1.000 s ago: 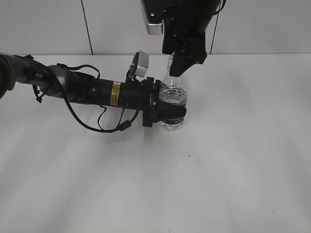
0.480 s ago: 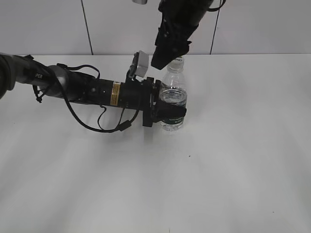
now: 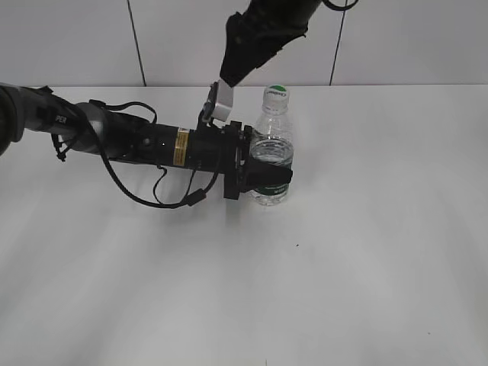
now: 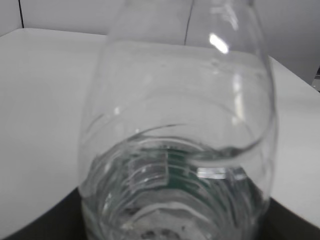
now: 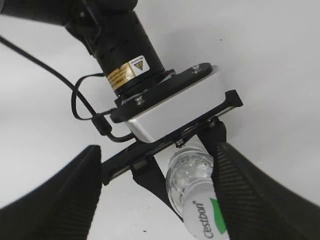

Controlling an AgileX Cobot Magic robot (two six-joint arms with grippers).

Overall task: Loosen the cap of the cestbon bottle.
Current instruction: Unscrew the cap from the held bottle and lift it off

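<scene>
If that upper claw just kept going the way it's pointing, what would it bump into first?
Probably the other arm's wrist camera, the silver box centered between the right gripper's open fingers in its own view. The cap of the cestbon bottle sits off to one side. Depth is hard to judge.

I am seeing bright, even light; soft shadows are lying on the table (image 3: pixel 366 259), and the bottle (image 4: pixel 175 140) is looking blurry (too close).
</scene>
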